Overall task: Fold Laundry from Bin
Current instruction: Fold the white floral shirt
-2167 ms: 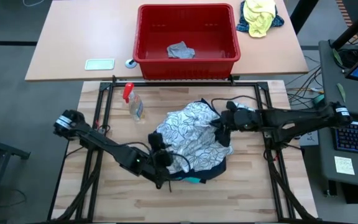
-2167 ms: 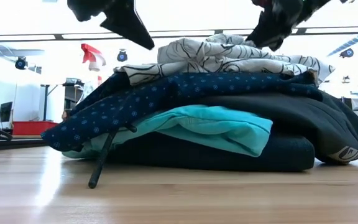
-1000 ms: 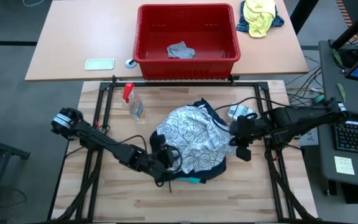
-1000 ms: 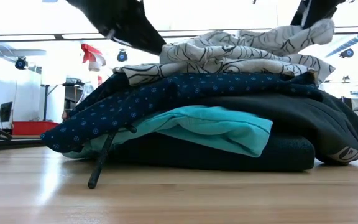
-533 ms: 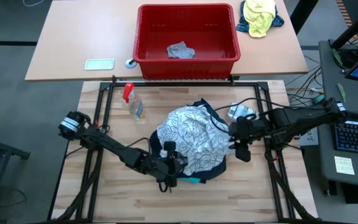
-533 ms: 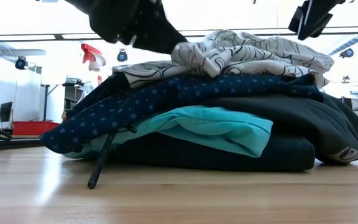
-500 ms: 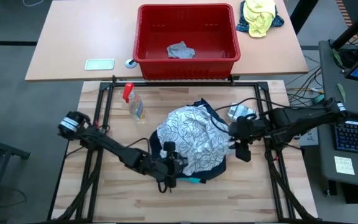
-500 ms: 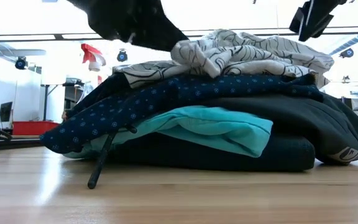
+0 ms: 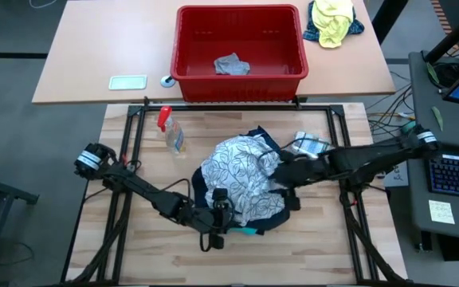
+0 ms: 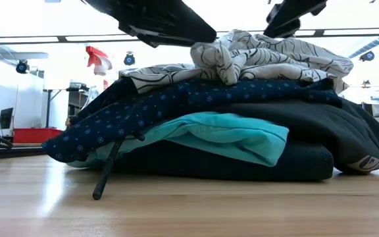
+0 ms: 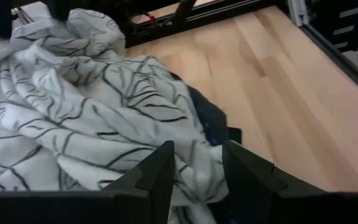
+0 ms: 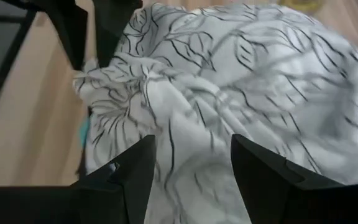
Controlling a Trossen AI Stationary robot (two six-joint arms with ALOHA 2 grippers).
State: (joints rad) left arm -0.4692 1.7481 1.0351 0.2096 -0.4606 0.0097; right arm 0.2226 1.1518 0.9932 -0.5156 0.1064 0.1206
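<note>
A white garment with a black leaf pattern (image 9: 241, 171) lies crumpled on top of a folded stack of laundry: navy dotted (image 10: 176, 99), turquoise (image 10: 229, 135) and dark pieces on the wooden table. My left gripper (image 11: 197, 149) is at the garment's near-left part (image 9: 221, 203), part open. My right gripper (image 12: 192, 140) hovers open just above the garment's right part (image 9: 281, 171), with nothing between its fingers. The red bin (image 9: 240, 80) stands on the far table and holds one light grey piece (image 9: 231, 64). My left gripper is at a bunched edge of the white patterned garment (image 11: 194, 177), not gripping it. The arm comes in from the table's left, slanting down. The garment lies loosely bunched on the stack.
A spray bottle with a red head (image 9: 170, 131) stands left of the stack. A yellow-and-blue cloth bundle (image 9: 333, 20) lies right of the bin. A black cord (image 10: 107, 168) hangs from the stack down to the table. Bare wood shows near and to the left.
My right gripper has opened and let go of the white garment's right end, which has dropped onto the stack. It then went toward the table's left, over the garment. My left gripper has moved toward the table's near side, part open.
</note>
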